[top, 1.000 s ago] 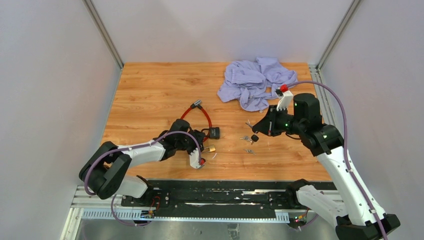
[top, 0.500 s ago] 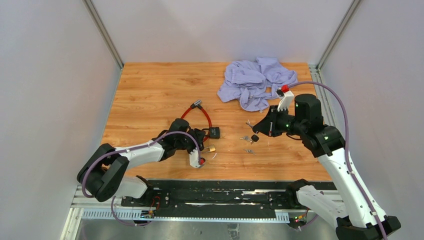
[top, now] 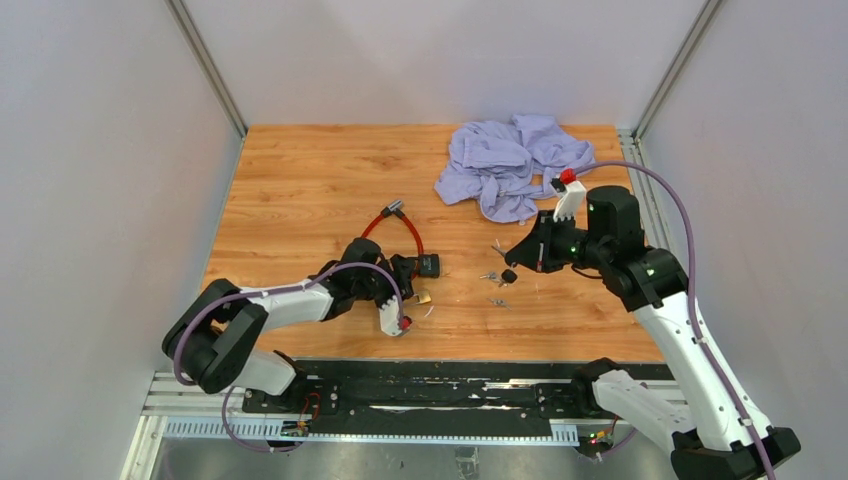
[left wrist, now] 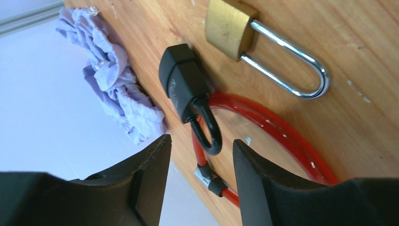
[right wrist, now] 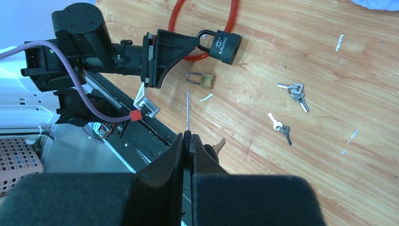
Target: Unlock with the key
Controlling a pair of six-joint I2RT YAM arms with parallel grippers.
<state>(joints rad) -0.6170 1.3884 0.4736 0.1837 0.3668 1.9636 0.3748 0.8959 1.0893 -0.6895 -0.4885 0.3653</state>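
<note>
We see the left hand (left wrist: 200, 142) spread low over the worktop (top: 300, 190), its fingers at both sides of the black padlock (left wrist: 181, 82) hanging on the red cable (left wrist: 268, 127), the brass padlock (left wrist: 228, 28) just beside, while the right hand (right wrist: 188, 137), further right, is pinching a thin key (right wrist: 187, 110).
</note>
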